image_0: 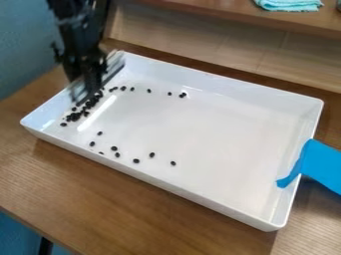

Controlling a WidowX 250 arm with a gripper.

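A brown wood-grain bench [126,209] takes up most of the view, running beneath everything else. On it sits the next largest thing, a white rectangular tray [220,205] with low, upright walls, set at a slant, one short side toward the upper left and the other toward the right. Behind it stands a pale wood panel [206,47], topped by a brown wooden shelf [220,12]. A blue wall [23,50] shows at the upper left.

The black arm comes in from the top edge at the left, and its gripper [88,89] hangs low over the tray's upper-left end. Whether the jaws are released or clenched I cannot tell. Right there is a greyish blur, slanting along that end of the tray; whether it is something grasped is unclear.

Smaller is a bright blue strip [321,164], which comes in from the right edge and laps over the tray's right wall, its end inside. A folded teal cloth [289,5] lies on the shelf at the upper right.

Smallest are the black beans [75,115], all inside the tray. Many crowd in a narrow band just below the gripper, near the left end. A loose row trails rightward from the top of that band, and several more lie scattered toward the tray's near long wall.
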